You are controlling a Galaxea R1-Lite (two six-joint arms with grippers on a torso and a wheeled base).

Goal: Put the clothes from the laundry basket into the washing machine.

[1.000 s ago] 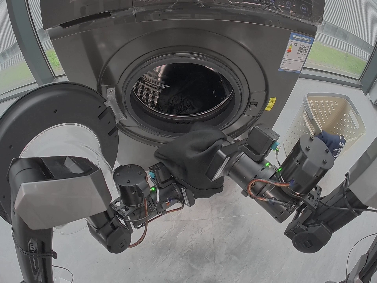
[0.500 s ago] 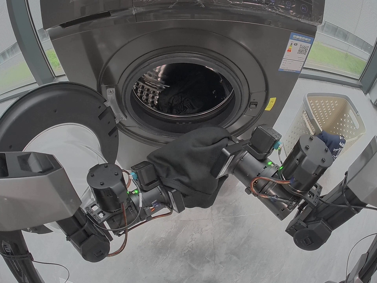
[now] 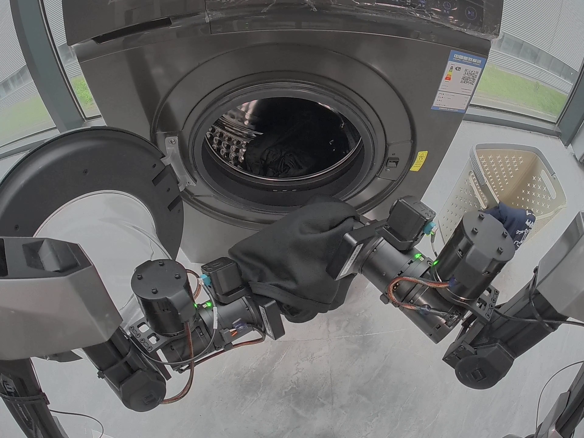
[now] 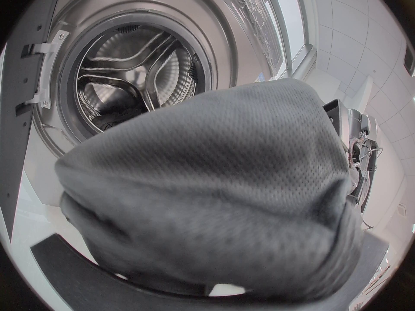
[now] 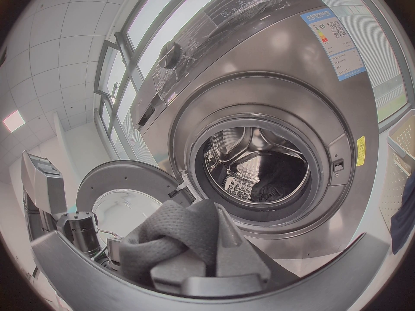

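**At the washer front: garment up, not in yet**

Black garment (image 3: 298, 250) hangs just below and in front of the drum opening (image 3: 286, 144), draped across both arms, off the floor. Right end effector (image 5: 207, 262) is clenched on a bunched fold of it (wrist view shows cloth wedged around the fingers (image 5: 240, 245)). Left end effector (image 3: 285, 308) sits buried under the lower edge of the cloth; can't tell if it's gripping or just propping.

Drum has a dark load (image 3: 283, 150) at the back. Door (image 3: 85, 177) is swung wide open to the robot's left, out of the path. Laundry basket (image 3: 517, 171) stands to the right of the washing machine (image 3: 389, 74) with a dark blue item (image 3: 517, 220) in it, so I'd call the task partway done.

Step in hand, my read: lift and push the garment through the opening. To do it well:
- Raise the bundle above the lower lip of the door seal before going forward, or the trailing hem likely snags there.
- Lead with the right arm and let the left carry the slack so nothing hangs outside.
- Let go only once deep in the drum.
- Back both arms out straight so no cloth drags out.
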